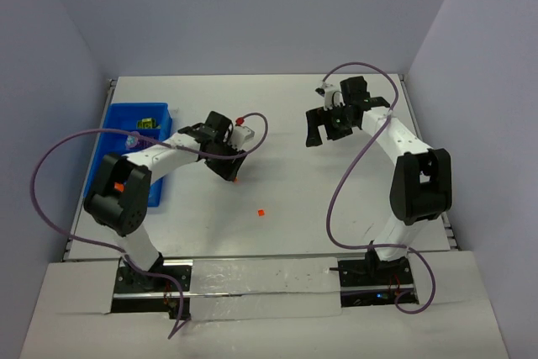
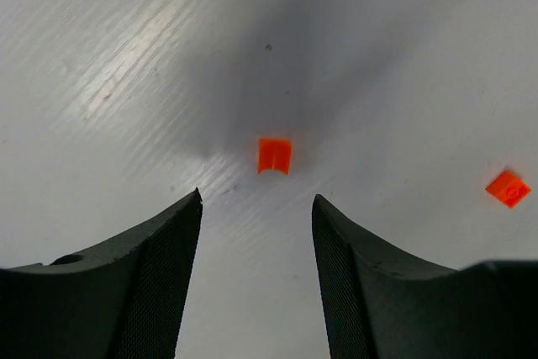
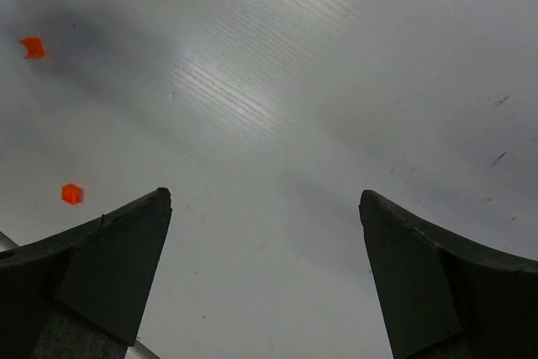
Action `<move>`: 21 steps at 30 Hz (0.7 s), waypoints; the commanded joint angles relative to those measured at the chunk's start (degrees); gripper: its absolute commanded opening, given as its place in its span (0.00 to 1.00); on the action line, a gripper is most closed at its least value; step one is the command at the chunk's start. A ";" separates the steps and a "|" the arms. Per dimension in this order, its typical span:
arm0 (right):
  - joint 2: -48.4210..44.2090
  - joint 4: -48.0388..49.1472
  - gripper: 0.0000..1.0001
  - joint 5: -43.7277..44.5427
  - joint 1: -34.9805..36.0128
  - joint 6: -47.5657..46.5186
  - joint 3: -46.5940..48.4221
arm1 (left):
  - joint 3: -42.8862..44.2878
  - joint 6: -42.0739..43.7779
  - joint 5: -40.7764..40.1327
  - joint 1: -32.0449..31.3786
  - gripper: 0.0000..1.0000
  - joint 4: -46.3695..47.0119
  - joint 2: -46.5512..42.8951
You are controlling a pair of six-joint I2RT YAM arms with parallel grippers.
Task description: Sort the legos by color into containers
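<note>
A small orange lego (image 2: pixel 274 155) lies on the white table just beyond my left gripper's (image 2: pixel 256 199) open jaws, not between them. In the top view this brick (image 1: pixel 238 181) shows at the tip of the left gripper (image 1: pixel 230 171). A second orange lego (image 1: pixel 261 212) lies nearer the front; it also shows in the left wrist view (image 2: pixel 508 188). The blue tray (image 1: pixel 118 115) stands at the left and holds an olive-yellow piece (image 1: pixel 147 124) and a purple piece (image 1: pixel 131 138). My right gripper (image 1: pixel 324 134) is open and empty over bare table (image 3: pixel 265 199).
The right wrist view shows two orange legos far to its left (image 3: pixel 32 47) (image 3: pixel 72 194). Purple cables loop off both arms. Walls close in the table at the back and sides.
</note>
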 commanded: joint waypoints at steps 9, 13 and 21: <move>0.40 -0.42 1.00 0.68 -0.12 -0.70 2.33 | 3.33 -2.92 -3.28 -2.75 0.64 5.49 5.43; 0.48 -0.42 1.00 0.68 -0.12 -0.72 2.35 | 3.32 -2.22 -4.12 -3.63 0.62 6.24 5.96; 0.48 -0.42 1.00 0.70 -0.12 -0.81 2.33 | 2.49 -1.25 -6.14 -5.21 0.48 6.92 6.94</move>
